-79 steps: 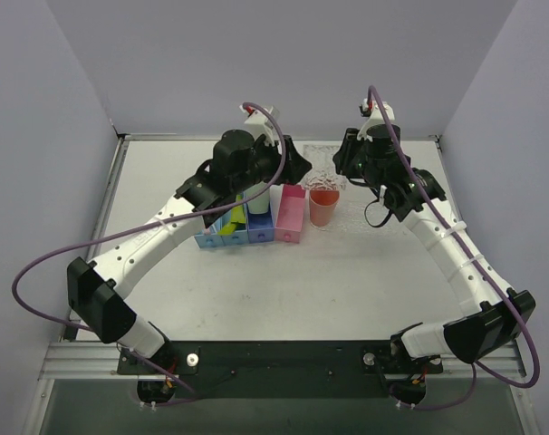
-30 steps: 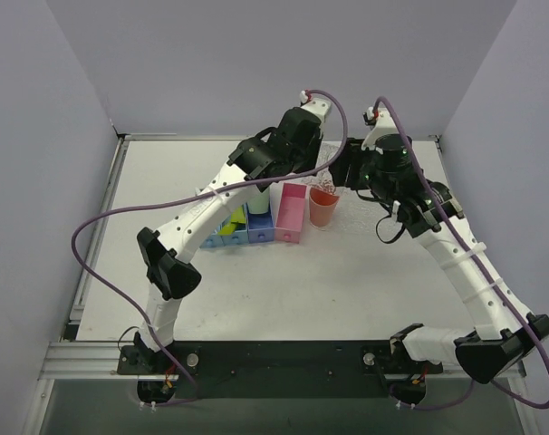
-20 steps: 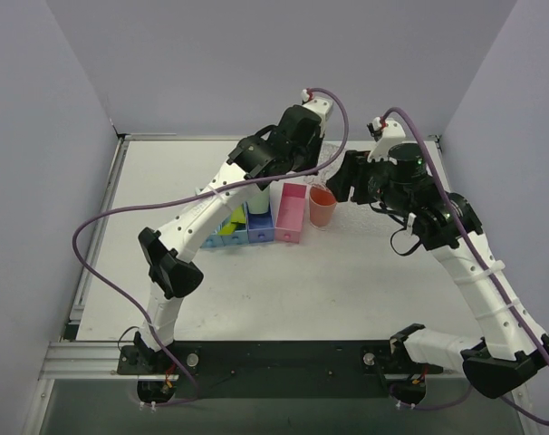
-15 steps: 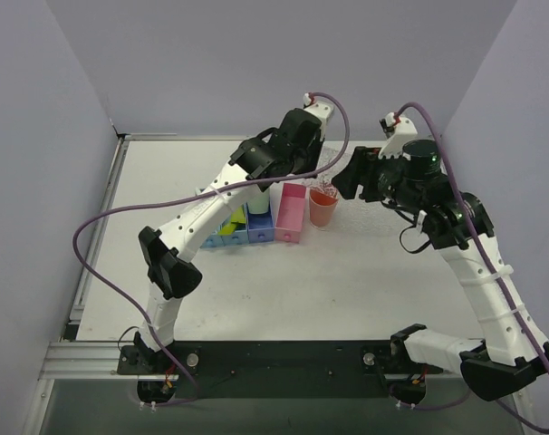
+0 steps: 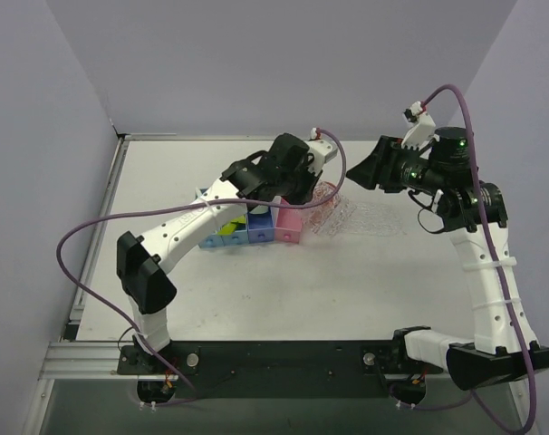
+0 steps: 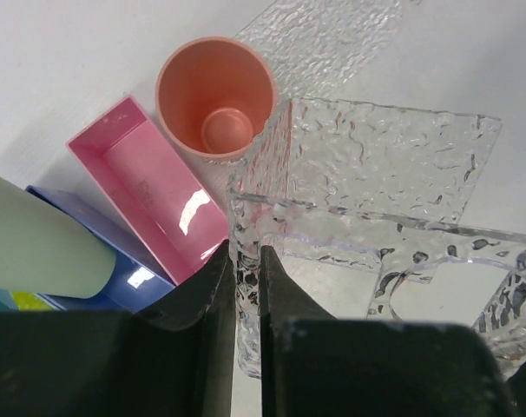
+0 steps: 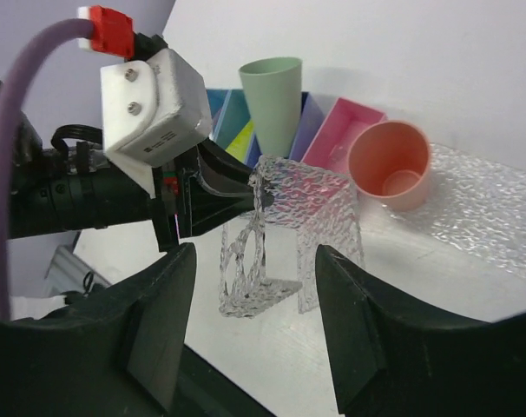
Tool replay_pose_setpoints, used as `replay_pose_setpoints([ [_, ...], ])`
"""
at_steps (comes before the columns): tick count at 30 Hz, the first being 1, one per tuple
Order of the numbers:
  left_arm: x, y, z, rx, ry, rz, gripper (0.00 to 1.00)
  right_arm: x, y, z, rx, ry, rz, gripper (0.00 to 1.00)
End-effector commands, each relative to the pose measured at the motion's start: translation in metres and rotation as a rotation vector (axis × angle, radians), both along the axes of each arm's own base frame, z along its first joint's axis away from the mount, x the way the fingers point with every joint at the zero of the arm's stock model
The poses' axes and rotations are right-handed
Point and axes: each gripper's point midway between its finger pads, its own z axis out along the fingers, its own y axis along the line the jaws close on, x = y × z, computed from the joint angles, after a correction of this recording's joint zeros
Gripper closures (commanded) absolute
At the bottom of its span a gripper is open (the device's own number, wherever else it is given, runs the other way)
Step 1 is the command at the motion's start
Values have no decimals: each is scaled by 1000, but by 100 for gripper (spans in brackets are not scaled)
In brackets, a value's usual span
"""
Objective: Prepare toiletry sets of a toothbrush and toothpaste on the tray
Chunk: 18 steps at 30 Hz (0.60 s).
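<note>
Lavender-grey walls box in the white surface (image 5: 347,290) on 3 sides. Progress: barely begun, by my read. Clear bumpy plastic tray (image 6: 384,165) is off the surface & tipped on edge. Its side wall is clenched by the left tool (image 6: 248,261), one finger each side. Right tool (image 5: 365,172) hangs up at the right, facing the tray, jaws spread wide, nothing in them. Lime-yellow toothpaste tubes (image 5: 229,227) sit in the blue compartment bins (image 5: 234,239), none out. Thin white toothbrush: can't make it out in any view. So no set made yet. To do = lay tray flat, then brush + tube onto it, repeat per set.

Edges/room: tray's lower corner hangs just beside the salmon-orange cup (image 6: 215,95) & the pink oblong box (image 6: 150,204). Pale green cup (image 7: 272,91) stands at the blue bins close behind. Tight there; a swing could knock a cup. Second clear bumpy sheet (image 7: 489,217) lies flat beyond the orange cup, so that patch is taken. Best open room looks like the near half of the surface, between bins & arm bases: bare white in top view.
</note>
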Motion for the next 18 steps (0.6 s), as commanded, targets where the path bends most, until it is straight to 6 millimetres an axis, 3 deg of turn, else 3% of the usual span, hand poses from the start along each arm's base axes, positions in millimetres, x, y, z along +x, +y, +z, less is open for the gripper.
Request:
replay_pose_setpoints([
  [1, -13, -16, 77, -173, -179, -167, 100, -14, 30, 3, 112, 63, 197, 49],
  [8, -20, -16, 76, -155, -206, -233, 100, -21, 47, -16, 187, 189, 310, 55],
  [18, -22, -17, 78, -129, -241, -236, 100, -20, 49, -35, 196, 273, 322, 63],
])
